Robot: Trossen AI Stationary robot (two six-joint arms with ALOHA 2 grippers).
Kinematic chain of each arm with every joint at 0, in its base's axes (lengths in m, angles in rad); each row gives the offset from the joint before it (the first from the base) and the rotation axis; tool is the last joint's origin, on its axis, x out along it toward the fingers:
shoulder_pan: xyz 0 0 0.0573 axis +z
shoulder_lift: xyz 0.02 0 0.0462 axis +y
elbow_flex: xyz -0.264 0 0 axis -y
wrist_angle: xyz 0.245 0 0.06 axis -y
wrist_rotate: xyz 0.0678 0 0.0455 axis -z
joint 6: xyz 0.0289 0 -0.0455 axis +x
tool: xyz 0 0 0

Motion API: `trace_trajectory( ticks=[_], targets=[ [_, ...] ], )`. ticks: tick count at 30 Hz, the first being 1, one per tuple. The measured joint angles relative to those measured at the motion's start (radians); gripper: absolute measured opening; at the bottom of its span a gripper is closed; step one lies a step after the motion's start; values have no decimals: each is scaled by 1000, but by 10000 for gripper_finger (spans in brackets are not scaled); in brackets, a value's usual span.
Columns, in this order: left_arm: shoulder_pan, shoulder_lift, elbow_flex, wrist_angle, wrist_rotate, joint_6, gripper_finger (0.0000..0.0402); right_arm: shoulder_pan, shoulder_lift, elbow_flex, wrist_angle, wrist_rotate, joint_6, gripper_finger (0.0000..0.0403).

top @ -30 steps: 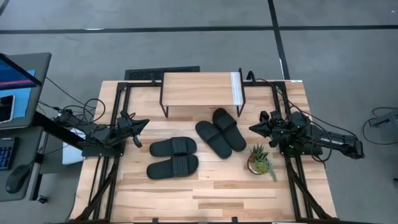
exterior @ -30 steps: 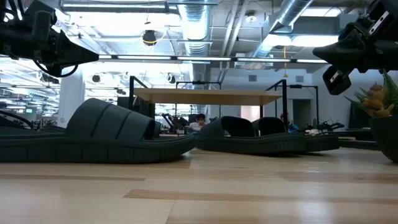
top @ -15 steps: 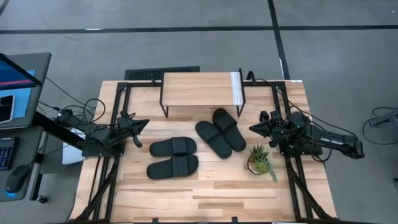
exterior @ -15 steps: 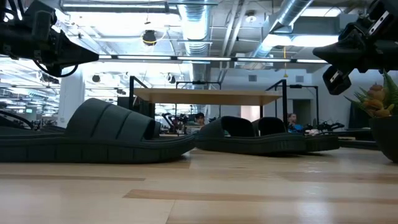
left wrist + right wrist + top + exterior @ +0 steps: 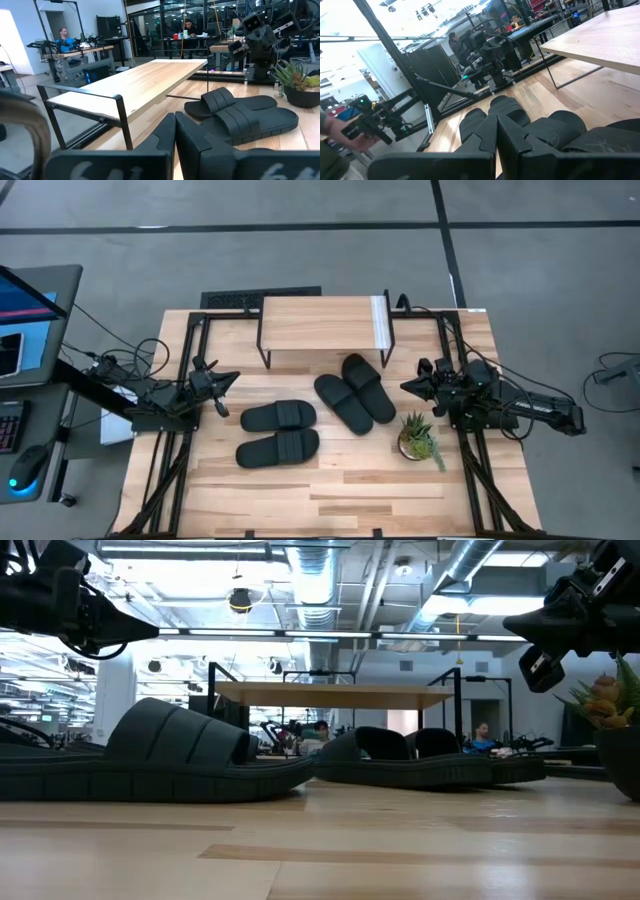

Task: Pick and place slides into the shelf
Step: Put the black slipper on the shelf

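Note:
Several black slides lie sole-down on the wooden table: two side by side at left centre [image 5: 278, 416] [image 5: 278, 448] and two slanted at centre [image 5: 343, 402] [image 5: 368, 387]. The shelf [image 5: 322, 328], a low rack with a light plank top and black legs, stands at the table's far edge. My left gripper [image 5: 232, 380] hovers shut at the table's left side, pointing level toward the slides; its fingers [image 5: 175, 131] are closed together. My right gripper [image 5: 405, 387] hovers shut at the right side, pointing level toward the slides, with its fingers [image 5: 496, 131] closed together.
A small potted plant [image 5: 418, 437] stands on the table just in front of my right gripper's arm. Black frame rails [image 5: 180, 430] run along both table sides. A desk with a monitor [image 5: 30, 310] is off the table's left. Bare tabletop lies near the front edge [image 5: 320, 500].
My left gripper has rolled a little about its own pointing line while staying in place. The slides and the shelf have not moved.

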Motion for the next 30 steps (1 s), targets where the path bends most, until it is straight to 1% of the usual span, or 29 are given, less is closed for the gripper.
trace_trajectory(
  ticks=[4, 13, 16, 20, 23, 24, 25, 27, 29, 30],
  targets=[
    [0, 0, 0, 0, 0, 4, 0, 0, 0, 0, 0, 0, 0, 0],
    [0, 0, 0, 1, 3, -53, 0, 0, 0, 0, 0, 0, 0, 0],
    [0, 0, -1, 10, 7, -172, 0, 0, 0, 0, 0, 1, -10, 0],
    [0, 0, -3, 27, 6, -312, 0, -9, 0, 0, 0, 8, -80, 0],
    [0, 0, -4, 43, 7, -425, 0, -8, 0, 0, 2, 16, -87, 0],
    [0, 0, -4, 49, 7, -465, 0, -9, 0, 0, 4, 47, -87, 0],
    [0, 0, -4, 55, 4, -504, 0, -10, 0, 0, 9, 100, -87, 0],
    [0, 0, -4, 69, -2, -575, 0, -10, 0, 0, 10, 236, -87, 0],
    [0, 0, -3, 72, -3, -607, 0, -10, -1, 0, 10, 371, -54, 0],
    [0, 0, -3, 71, -5, -616, 0, -10, -1, 0, 11, 405, -23, 0]
  ],
)
